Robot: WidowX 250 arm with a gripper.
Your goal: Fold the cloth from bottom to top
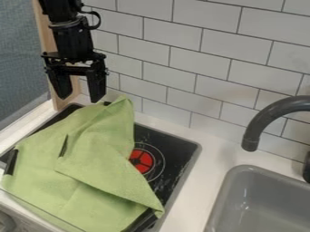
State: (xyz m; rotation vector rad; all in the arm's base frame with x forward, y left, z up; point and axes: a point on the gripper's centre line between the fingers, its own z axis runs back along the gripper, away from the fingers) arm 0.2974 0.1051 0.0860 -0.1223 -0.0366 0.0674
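The soft green fabric cloth (100, 158) lies rumpled over the black toy stove top (172, 144), one skewed flap doubled across it. The fold looks partial: the near edge needs bringing up. The black two-finger gripper (79, 98) hangs beyond, spread and empty.

Looks like a toy kitchen: has a black stovetop (177, 147) with a red burner (144, 159), a gray sink (266, 206), a curved faucet (262, 118), and white wall tiles (196, 59) behind a pale desk (209, 156).
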